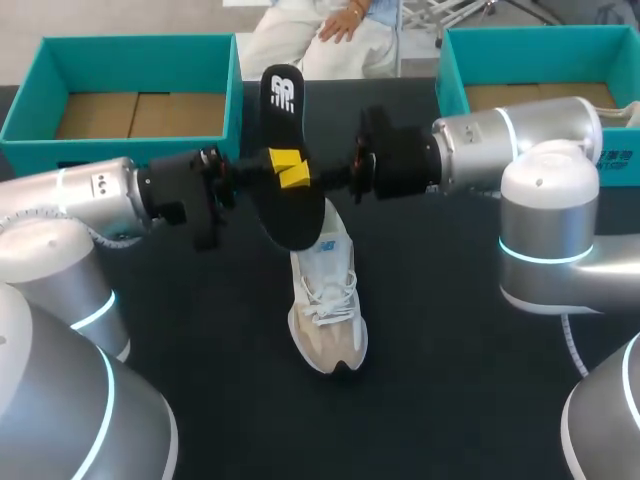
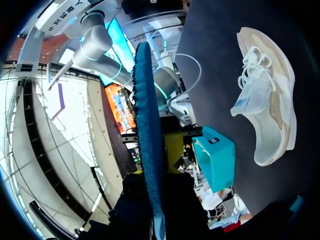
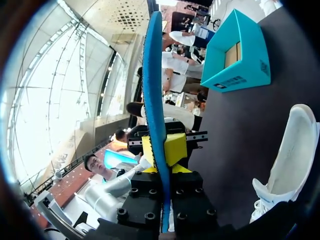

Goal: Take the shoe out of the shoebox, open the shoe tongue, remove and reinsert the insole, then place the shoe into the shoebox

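Nearest of all come the two silver arms, the left arm (image 1: 80, 195) entering from its own side and the right arm (image 1: 520, 135) from the other. They meet in the middle above the black table (image 1: 450, 380). Between them stands a black foam insole with a blue underside and a white logo (image 1: 283, 100), held upright in the air. The left claw (image 1: 281, 164) is clamped on one long edge of it and the right claw (image 1: 299, 176) on the opposite edge, the two claws almost touching each other. Each wrist view shows the insole edge-on, running straight up through that claw's grip, pinched from both faces.

Below the two claws, and reaching a little nearer the robot, lies the white and beige lace-up sneaker (image 1: 328, 320), resting on its sole on the table and touched by neither claw. In the left wrist view its tongue (image 2: 242, 100) appears pulled up and outward, the laces (image 2: 255, 67) slack. One open teal cardboard shoebox (image 1: 140, 45) sits beyond the left claw on that arm's side, and a second teal shoebox (image 1: 540, 35) sits beyond the right claw. A brown card floor shows in each, with part of a pale shoe inside the second.

As a judgement, the task is about halfway: the shoe is out, the tongue seemingly opened and the insole removed. Left to do are sliding the insole back into the sneaker and returning the sneaker to a box
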Controlling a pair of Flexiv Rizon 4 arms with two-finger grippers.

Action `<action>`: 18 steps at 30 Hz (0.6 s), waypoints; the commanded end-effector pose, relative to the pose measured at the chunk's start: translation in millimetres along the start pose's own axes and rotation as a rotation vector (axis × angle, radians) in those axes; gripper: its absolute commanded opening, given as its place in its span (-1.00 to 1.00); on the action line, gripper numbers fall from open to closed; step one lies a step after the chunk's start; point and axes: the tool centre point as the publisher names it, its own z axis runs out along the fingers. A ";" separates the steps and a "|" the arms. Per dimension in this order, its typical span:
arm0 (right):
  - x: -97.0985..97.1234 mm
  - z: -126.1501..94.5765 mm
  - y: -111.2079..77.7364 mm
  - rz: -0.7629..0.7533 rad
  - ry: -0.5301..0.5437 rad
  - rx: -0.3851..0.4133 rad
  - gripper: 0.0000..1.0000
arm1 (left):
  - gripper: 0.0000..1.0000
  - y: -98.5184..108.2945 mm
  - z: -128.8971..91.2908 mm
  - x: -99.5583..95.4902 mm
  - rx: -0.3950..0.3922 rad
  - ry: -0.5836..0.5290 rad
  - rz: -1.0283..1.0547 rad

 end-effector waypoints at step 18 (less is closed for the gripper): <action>-17.3 -22.6 15.6 -0.113 0.010 -0.060 -1.00 | 1.00 21.1 -63.2 3.5 -0.133 0.053 -0.223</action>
